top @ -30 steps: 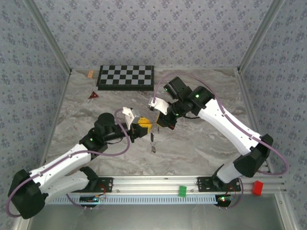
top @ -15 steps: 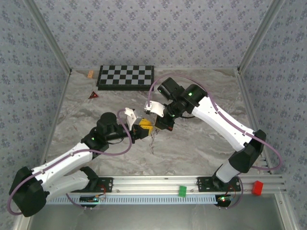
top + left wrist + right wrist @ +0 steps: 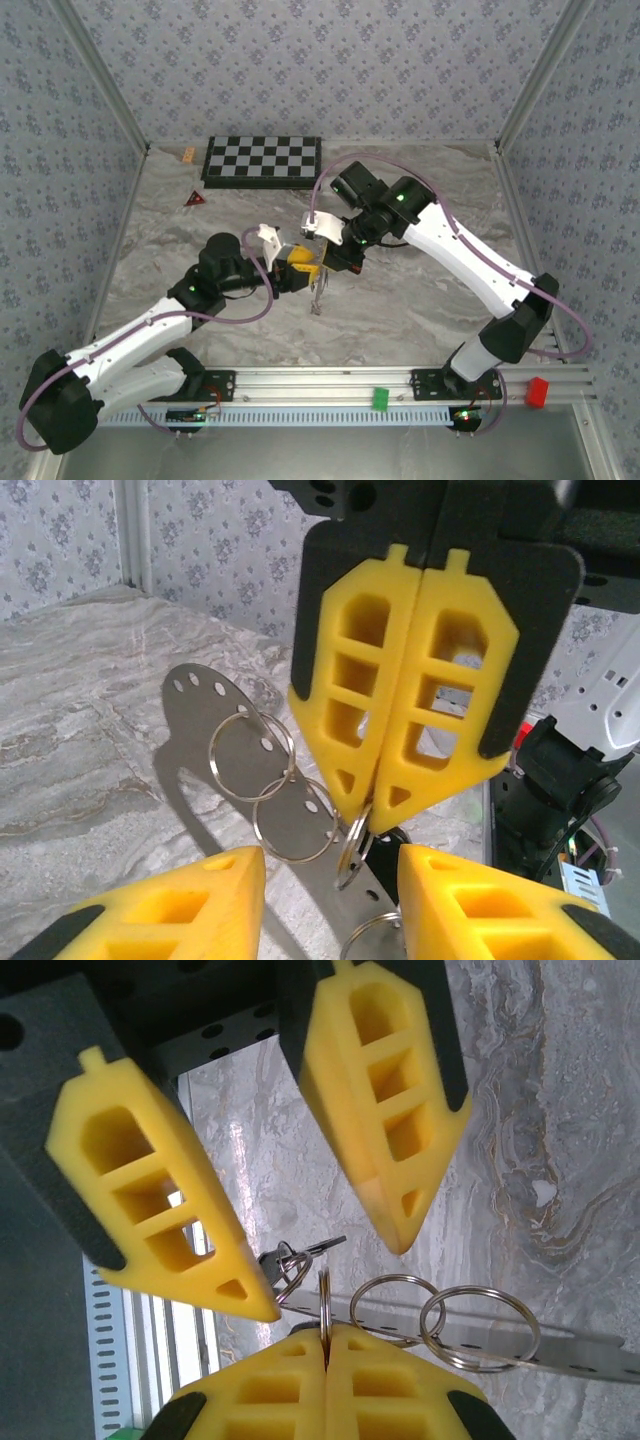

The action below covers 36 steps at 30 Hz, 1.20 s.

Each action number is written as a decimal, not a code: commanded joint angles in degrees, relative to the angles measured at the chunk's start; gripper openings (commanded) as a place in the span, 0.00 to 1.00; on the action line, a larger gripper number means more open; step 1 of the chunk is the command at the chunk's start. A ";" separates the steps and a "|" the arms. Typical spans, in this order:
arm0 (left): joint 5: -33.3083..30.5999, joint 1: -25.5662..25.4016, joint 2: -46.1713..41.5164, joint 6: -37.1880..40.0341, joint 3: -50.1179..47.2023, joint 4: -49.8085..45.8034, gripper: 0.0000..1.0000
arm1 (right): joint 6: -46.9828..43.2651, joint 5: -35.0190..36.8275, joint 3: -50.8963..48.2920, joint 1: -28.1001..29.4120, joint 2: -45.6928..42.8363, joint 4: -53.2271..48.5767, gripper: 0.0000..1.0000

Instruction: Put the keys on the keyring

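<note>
Marble table [image 3: 420, 310] from the top camera: checkerboard [image 3: 263, 160] flat against the far edge, left of centre. Left arm [image 3: 140, 340] comes in from the near-left corner and right arm [image 3: 470, 260] from the near-right. I've got them meeting nose to nose over the middle of the table. Left gripper [image 3: 330, 860] is spread, its yellow fingers well apart either side of the other gripper's tips, and I see nothing clamped in it. Right gripper [image 3: 325, 1332] is pressed together and pinching the keyring [image 3: 325, 1298] edge-on at the very tips, held up off the marble between the far and near edges. A perforated metal strip [image 3: 200, 695] trails away from the pinch point; can't tell from here whether it touches the table. Two spare rings [image 3: 480, 1288] overlap each other on that strip, just beside the pinched one. Red triangle [image 3: 195, 199] sits near the left edge, towards the far-left corner, well apart from the action. Keys [image 3: 270, 1257]: on the right wrist camera I make out a dark head and a thin silver blade bunched right at the keyring, touching one left fingertip. Can't separate the two keys or tell if either is actually threaded on.
</note>
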 commanded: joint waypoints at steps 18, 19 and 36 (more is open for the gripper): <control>8.08 1.33 1.93 -1.52 0.83 3.67 0.31 | -1.23 -3.37 -1.48 1.30 -1.80 2.55 0.00; 8.41 1.37 2.05 -1.52 0.92 3.65 0.31 | -1.18 -3.42 -1.48 1.38 -1.84 2.60 0.00; 10.90 1.18 4.44 -0.91 2.52 1.79 0.00 | -0.82 -4.82 -2.86 1.26 -3.43 3.40 0.00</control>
